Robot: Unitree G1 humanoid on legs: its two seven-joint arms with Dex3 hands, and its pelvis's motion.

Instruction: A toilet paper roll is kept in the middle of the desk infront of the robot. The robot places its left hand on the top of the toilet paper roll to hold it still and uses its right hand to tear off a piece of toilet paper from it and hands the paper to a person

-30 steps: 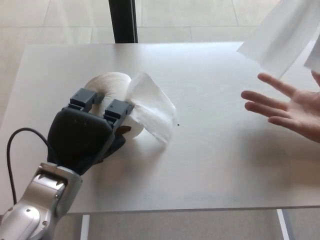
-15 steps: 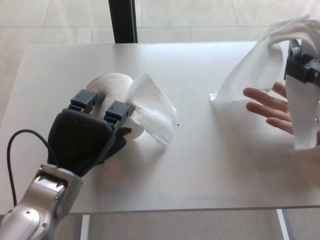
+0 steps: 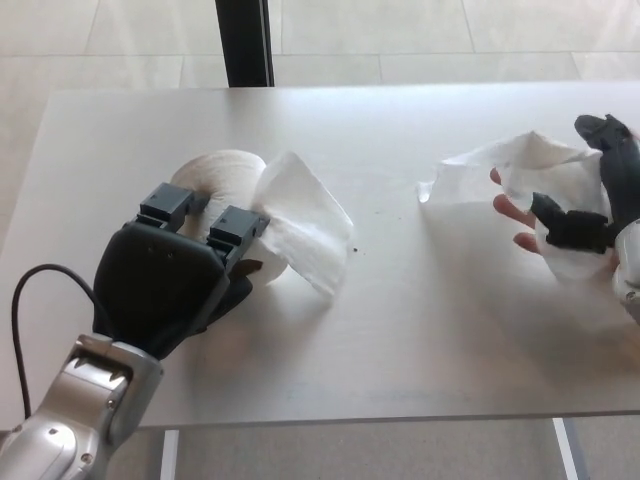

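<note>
Lowered since a moment ago, the right hand (image 3: 590, 215) now presses the torn paper (image 3: 520, 170) into a person's hand (image 3: 520, 215), fingers spread open; the left hand (image 3: 175, 280) clasps the toilet paper roll (image 3: 215, 170) mid-desk (image 3: 420, 330), covering its near side

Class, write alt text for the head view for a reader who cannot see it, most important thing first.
The robot's right hand lays a torn piece of toilet paper onto a person's open hand at the desk's right edge. Its left hand rests on the toilet paper roll, whose loose tail lies to the right.
</note>
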